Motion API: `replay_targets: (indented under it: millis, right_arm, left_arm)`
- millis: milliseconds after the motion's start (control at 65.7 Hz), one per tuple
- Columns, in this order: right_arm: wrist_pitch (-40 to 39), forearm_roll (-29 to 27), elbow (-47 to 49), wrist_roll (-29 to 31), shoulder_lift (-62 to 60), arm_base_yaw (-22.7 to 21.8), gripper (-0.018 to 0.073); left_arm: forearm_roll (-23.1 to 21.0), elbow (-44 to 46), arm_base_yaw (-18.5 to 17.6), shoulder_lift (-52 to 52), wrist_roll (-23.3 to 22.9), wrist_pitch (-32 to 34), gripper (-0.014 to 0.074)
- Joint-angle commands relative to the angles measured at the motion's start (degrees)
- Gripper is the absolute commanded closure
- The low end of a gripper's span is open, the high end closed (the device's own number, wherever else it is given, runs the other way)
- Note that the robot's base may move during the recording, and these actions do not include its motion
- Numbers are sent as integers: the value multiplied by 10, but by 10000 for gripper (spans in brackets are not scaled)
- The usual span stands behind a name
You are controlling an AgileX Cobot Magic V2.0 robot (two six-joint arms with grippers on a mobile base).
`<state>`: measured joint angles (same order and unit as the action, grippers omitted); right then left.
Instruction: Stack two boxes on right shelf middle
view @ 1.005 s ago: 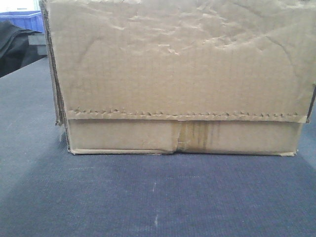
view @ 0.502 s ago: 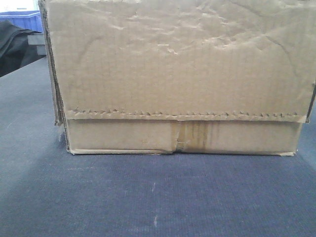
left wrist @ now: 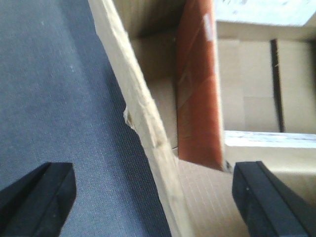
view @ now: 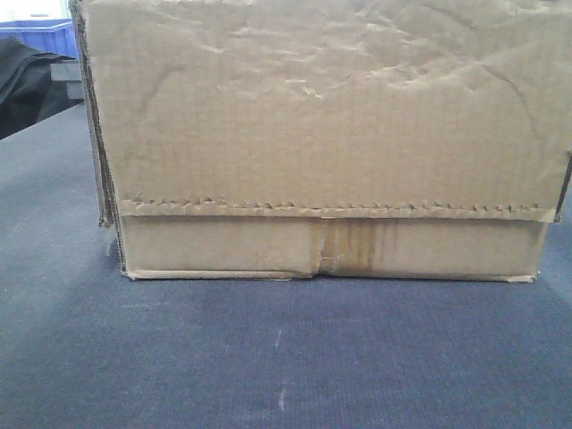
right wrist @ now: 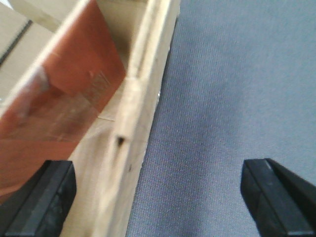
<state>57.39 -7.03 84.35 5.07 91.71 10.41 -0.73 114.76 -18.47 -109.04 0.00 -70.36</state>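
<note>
Both the left end effector (left wrist: 155, 200) and the right end effector (right wrist: 158, 197) were spread wide astride the side walls of the brown box (view: 322, 134), judged light, crushable and best gripped there.

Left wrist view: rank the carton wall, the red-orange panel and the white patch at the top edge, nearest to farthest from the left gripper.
1. Carton wall: runs between the open fingers of the left gripper.
2. Red-orange panel: inside the carton, just right of the wall.
3. White patch: top right corner, farthest.
</note>
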Motion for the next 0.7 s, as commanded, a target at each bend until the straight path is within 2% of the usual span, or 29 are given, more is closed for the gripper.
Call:
replay_targets:
  millis: [0,152,304,457,685]
  right_arm:
    - [-6,2,5,6,10,1,0]
    - [-9,2,5,6,17,1,7]
    - [-9,2,5,6,19,1,92]
    - [-9,2,5,6,19,1,159]
    - [-9,2,5,6,19,1,159]
  left_arm:
    - [0,1,-1,-3,0,4,62]
    - [19,1,-1,-5,0,4,102]
    - [22,1,1,0,0,4,217]
    - [22,1,1,16,0,4,180]
    - [23,-2,1,31,-4,4,130]
